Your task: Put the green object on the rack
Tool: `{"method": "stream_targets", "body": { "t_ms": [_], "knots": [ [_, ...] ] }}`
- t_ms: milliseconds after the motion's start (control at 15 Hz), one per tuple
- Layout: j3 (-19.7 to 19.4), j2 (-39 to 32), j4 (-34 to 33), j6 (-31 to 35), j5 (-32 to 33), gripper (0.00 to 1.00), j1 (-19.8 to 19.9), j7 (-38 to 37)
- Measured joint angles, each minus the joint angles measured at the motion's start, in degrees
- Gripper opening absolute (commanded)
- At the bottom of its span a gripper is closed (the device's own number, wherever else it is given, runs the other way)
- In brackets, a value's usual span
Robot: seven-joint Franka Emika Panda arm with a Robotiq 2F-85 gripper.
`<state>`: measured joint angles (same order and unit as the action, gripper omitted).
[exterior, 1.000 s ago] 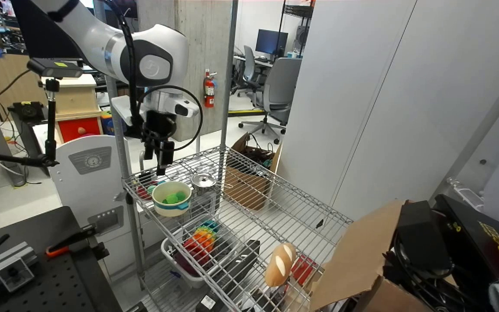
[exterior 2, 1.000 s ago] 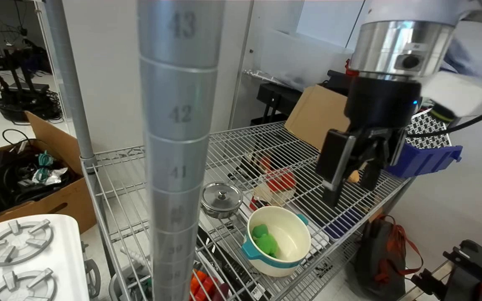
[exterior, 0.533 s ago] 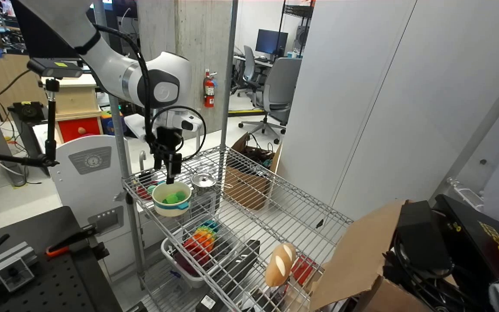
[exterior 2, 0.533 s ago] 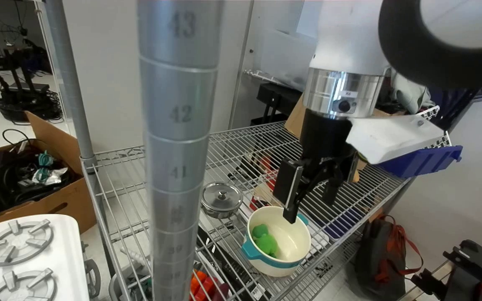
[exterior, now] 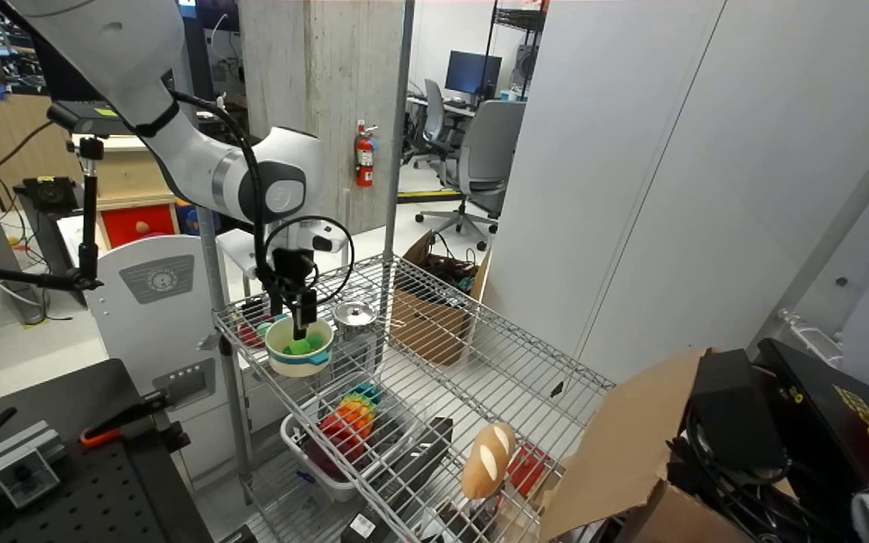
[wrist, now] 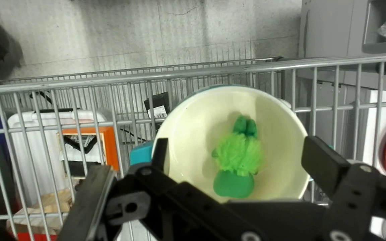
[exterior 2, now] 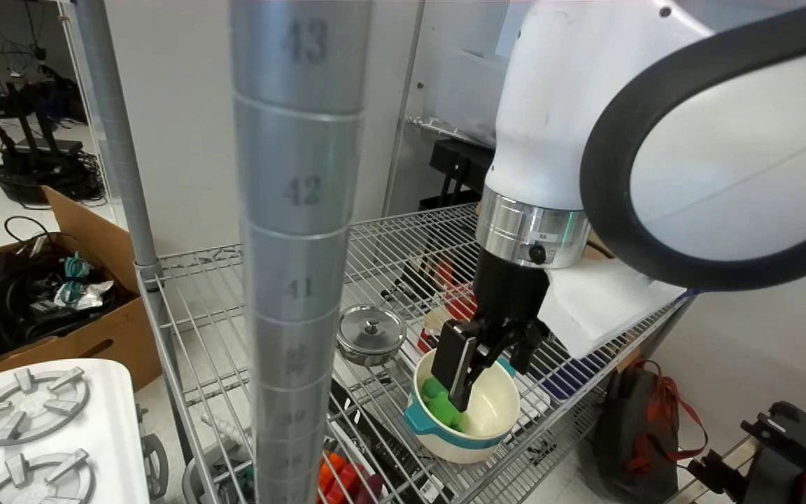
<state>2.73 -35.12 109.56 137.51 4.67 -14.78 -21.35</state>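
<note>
I had the hand (wrist: 235, 144) spread super wide over the cream pot (wrist: 189, 134), fuzzy green toy (wrist: 237, 155) lying down in it under the gap, couldn't really tell from here if the hand was touching the pot anywhere
</note>
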Motion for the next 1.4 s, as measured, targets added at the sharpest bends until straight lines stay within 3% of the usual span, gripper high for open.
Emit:
{"method": "stream_targets", "body": {
  "t_ms": [467,533,600,933,1067,1200,1267,1333,1400],
  "knots": [
    [-1.94,-1.27,-0.03,4.16,0.85,1.0,-1.56,-0.25],
    [-2.17,-1.46,-0.03,4.62,0.86,0.92,-1.72,-0.25],
    [-2.38,-1.68,-0.03,5.21,0.86,0.72,-1.9,-0.25],
    [-2.71,-3.34,-0.42,7.12,0.86,0.34,-2.27,-0.25],
    [-2.8,-4.13,-0.57,7.78,0.86,0.22,-2.42,-0.25],
    [-3.1,-5.07,-0.92,8.21,1.02,0.26,-2.81,-0.25],
    [-3.5,-5.7,-1.25,8.56,1.43,0.34,-3.24,-0.25],
    [-4.05,-6.49,-1.66,8.87,1.99,0.11,-3.79,-0.28],
    [-4.58,-7.42,-2.27,9.02,2.57,0.04,-4.31,-0.29]
  ]
}}
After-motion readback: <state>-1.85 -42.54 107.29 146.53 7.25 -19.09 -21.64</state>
